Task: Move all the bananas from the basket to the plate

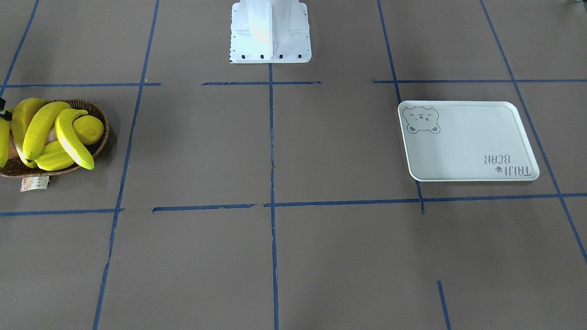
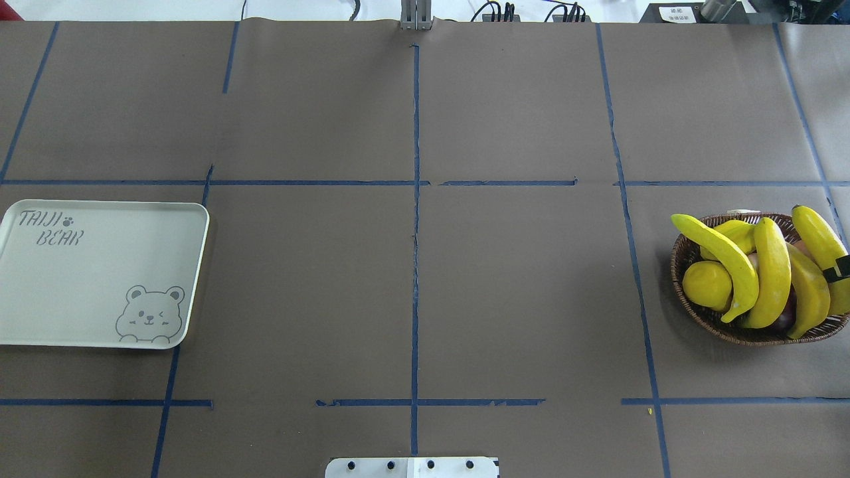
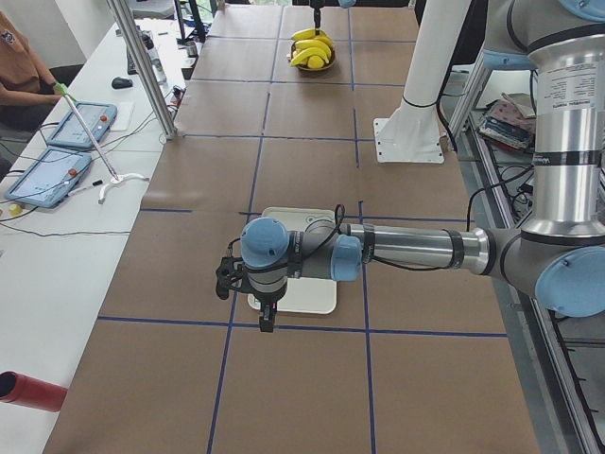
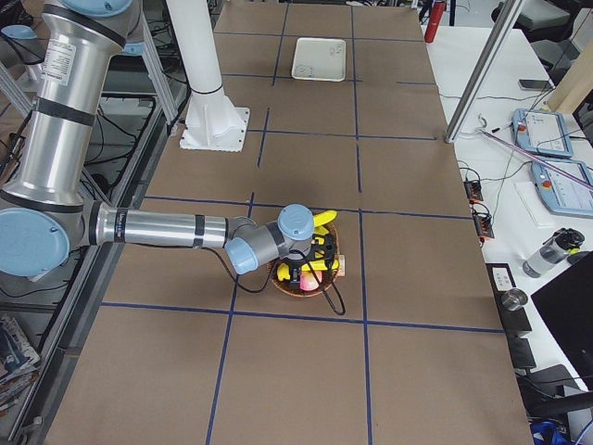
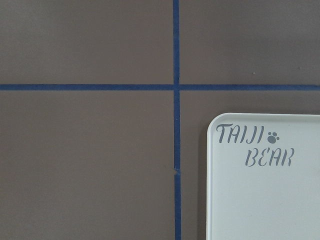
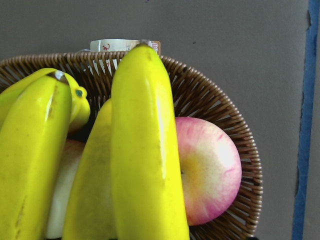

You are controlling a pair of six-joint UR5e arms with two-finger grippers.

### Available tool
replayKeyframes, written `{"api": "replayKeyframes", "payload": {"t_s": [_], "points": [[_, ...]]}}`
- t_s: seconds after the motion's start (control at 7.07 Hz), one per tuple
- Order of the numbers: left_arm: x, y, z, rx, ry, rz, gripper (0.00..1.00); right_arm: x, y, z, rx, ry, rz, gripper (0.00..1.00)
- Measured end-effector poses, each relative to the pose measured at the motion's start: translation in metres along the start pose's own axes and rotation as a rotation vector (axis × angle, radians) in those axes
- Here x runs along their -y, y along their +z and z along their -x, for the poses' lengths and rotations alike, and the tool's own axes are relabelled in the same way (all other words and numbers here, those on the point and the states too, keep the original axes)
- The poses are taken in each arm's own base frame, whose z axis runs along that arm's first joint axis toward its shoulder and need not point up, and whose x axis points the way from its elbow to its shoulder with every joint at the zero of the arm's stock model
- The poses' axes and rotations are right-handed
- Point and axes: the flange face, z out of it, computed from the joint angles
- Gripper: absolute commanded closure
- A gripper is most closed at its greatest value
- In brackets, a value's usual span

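4 glossy curved bananas (image 2: 773,272) lie heaped in the oval wicker basket (image 2: 684,252) on the counter (image 2: 518,299), well apart from the smooth rectangular plate (image 2: 99,279). Left tool (image 3: 267,320): I cannot tell whether apart or together. Right tool (image 4: 297,275): far apart.

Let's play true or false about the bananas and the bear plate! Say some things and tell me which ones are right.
1. The plate has nothing on it. True.
2. All the bananas lie in the basket. True.
3. A green pear sits under the bananas. False: it is a pink and yellow apple.
4. The basket stands on the plate. False: they sit far apart, at opposite ends of the table.
5. The plate has a cat printed on it. False: it has a bear face.
6. A paper tag hangs at the basket's rim. True.
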Motion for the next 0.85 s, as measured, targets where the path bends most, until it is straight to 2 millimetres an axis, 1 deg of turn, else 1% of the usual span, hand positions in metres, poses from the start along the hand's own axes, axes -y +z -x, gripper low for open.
{"api": "replayKeyframes", "payload": {"t_s": [0.28, 0.71, 0.85], "points": [[0.0003, -0.0016, -0.0019, -0.001, 0.002, -0.003, 0.0, 0.0, 0.0009, 0.0014, 0.002, -0.001, 0.004, 0.64], [0.0007, -0.003, -0.0034, -0.004, 0.003, -0.005, 0.0, -0.0004, -0.0002, 0.0019, 0.003, -0.003, 0.002, 0.96], [0.0009, -0.0031, -0.0037, -0.004, 0.004, -0.005, 0.0, -0.0016, -0.002, 0.0018, 0.005, -0.004, -0.001, 0.99]]}}
